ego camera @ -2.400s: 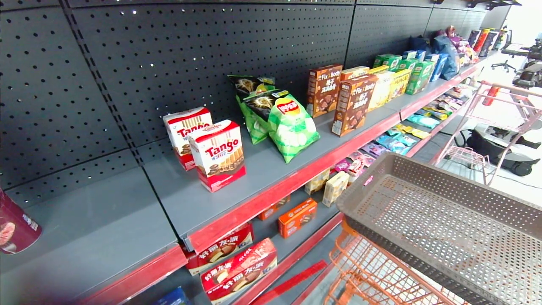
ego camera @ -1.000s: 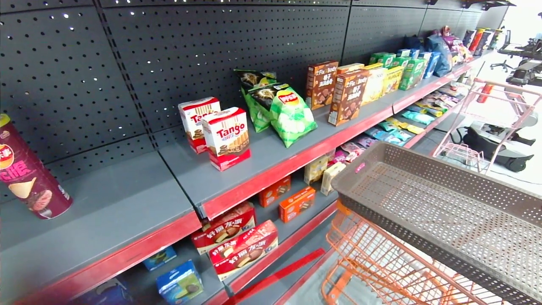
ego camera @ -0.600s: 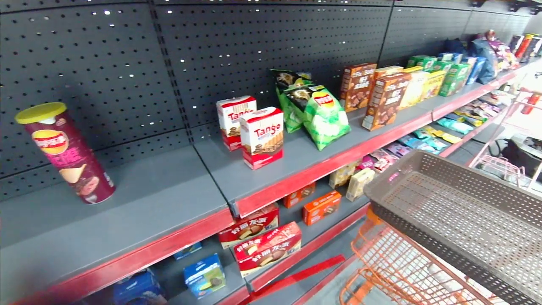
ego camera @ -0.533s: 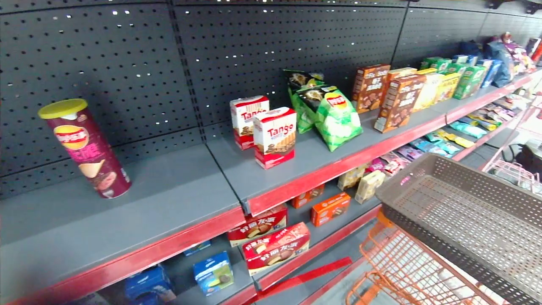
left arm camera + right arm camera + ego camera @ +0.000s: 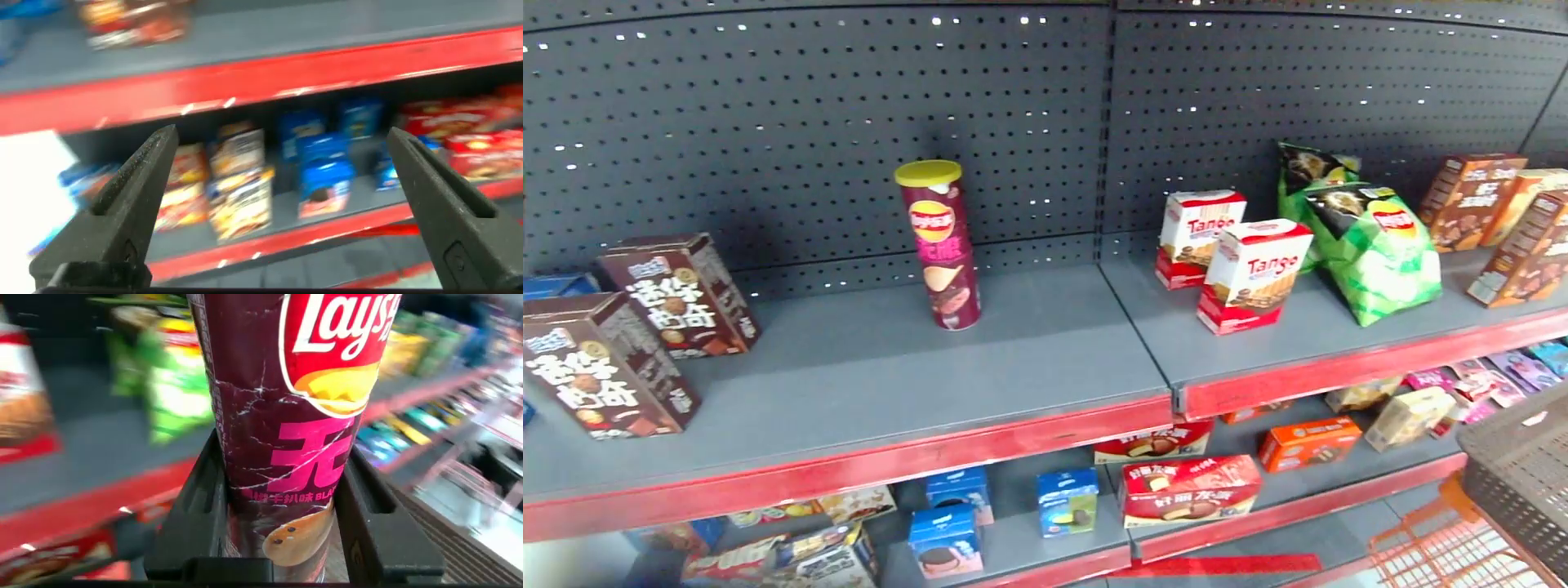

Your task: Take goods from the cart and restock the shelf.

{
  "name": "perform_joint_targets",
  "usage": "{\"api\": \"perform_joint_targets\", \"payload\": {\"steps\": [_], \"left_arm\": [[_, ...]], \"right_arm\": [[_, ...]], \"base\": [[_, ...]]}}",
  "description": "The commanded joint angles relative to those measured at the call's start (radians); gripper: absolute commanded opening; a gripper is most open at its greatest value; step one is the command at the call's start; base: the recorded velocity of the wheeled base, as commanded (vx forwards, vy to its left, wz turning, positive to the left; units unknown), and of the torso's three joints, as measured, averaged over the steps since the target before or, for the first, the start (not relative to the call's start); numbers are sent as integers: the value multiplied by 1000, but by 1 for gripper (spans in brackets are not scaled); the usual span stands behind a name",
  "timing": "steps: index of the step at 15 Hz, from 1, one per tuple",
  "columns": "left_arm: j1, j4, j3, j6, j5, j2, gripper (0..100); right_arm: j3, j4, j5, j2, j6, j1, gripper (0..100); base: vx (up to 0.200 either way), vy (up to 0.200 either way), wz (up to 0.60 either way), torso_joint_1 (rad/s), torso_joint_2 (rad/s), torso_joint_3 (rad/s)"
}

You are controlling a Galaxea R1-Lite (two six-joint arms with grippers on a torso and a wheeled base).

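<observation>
In the right wrist view, the right gripper is clamped on a chip can, one black finger pressed against each side of the tube. The can is a tall cylinder in dark maroon with thin pale veins across the wrap. It carries a round red-and-yellow logo, large pink characters under that, and a picture of a speckled chip down near the fingers. Its body runs well out past the fingertips, and I cannot see its lid. Behind it the shelving and some green bags are blurred.

On the head camera I see a second can of the same maroon design, with a yellow lid. It stands upright near the back of the upper shelf, apart from everything else. To its left are brown biscuit boxes, and to its right are red-and-white wafer boxes, then green chip bags. A corner of the cart basket sits at the lower right.

The left gripper has its fingers spread wide with nothing between them. It faces blue boxes on the lower shelf.
</observation>
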Motion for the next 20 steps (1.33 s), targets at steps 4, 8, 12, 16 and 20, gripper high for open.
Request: {"api": "perform_joint_targets", "payload": {"steps": [4, 8, 12, 16, 20], "left_arm": [[0, 0, 0, 0, 1, 0, 100], [0, 0, 0, 0, 1, 0, 100], [0, 0, 0, 0, -1, 0, 100], [2, 0, -1, -2, 1, 0, 100], [0, 0, 0, 0, 1, 0, 100]], "right_arm": [[8, -1, 0, -4, -1, -1, 0], [8, -1, 0, -4, -11, 2, 0], [11, -1, 0, -4, -11, 1, 0], [19, -6, 0, -5, -22, 2, 0], [63, -9, 0, -44, -57, 4, 0]], "base": [[0, 0, 300, 2, 0, 5], [0, 0, 0, 0, 0, 0], [0, 0, 0, 0, 0, 0], [0, 0, 0, 0, 0, 0], [0, 0, 0, 0, 0, 0]]}}
